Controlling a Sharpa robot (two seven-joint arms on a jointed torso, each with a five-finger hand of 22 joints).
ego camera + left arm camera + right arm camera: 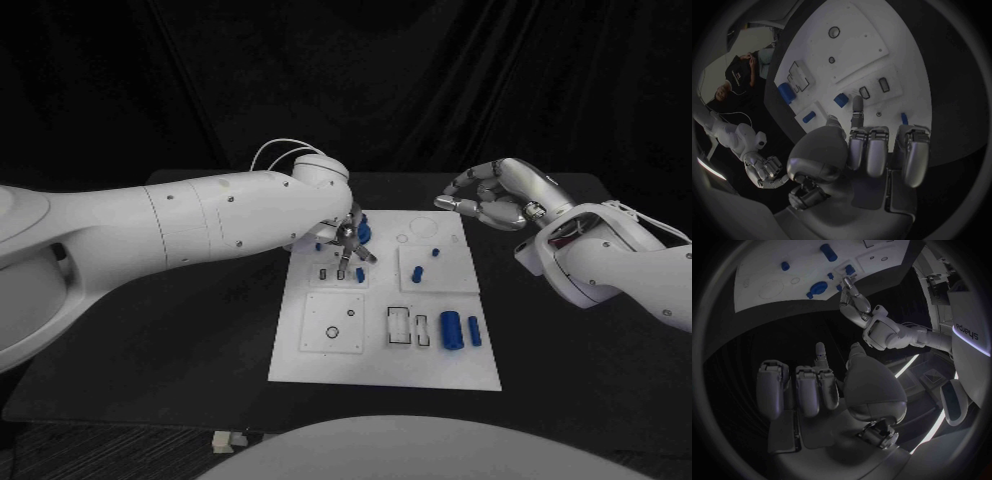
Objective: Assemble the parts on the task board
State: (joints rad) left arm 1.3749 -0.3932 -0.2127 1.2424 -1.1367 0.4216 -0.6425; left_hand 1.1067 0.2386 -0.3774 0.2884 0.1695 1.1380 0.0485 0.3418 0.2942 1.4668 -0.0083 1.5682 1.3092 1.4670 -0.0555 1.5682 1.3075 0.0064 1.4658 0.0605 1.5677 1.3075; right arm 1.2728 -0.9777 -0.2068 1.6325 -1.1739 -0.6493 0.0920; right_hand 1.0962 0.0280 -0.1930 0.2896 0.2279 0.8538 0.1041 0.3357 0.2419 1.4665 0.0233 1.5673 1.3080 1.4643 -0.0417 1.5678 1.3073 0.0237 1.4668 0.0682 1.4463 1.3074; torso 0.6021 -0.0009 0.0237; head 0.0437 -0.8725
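The white task board (378,345) lies in the middle of the table. My left hand (349,242) hovers over its far left part. Most of its fingers (868,150) are curled in and one fingertip (857,105) reaches down beside a small dark slot (864,92); nothing shows in its grasp. A round blue part (362,229) sits just beyond it, and a small blue peg (359,273) stands close by. My right hand (492,197) hangs above the table off the board's far right corner, its fingers (807,390) curled and holding nothing. Two blue cylinders (451,330) lie at the near right.
Two more blue pegs (415,273) stand mid-board, and another small blue piece (317,243) sits at the board's left edge. Empty outlined slots (397,327) and a small ring (333,333) mark the near half. Black table (173,340) surrounds the board.
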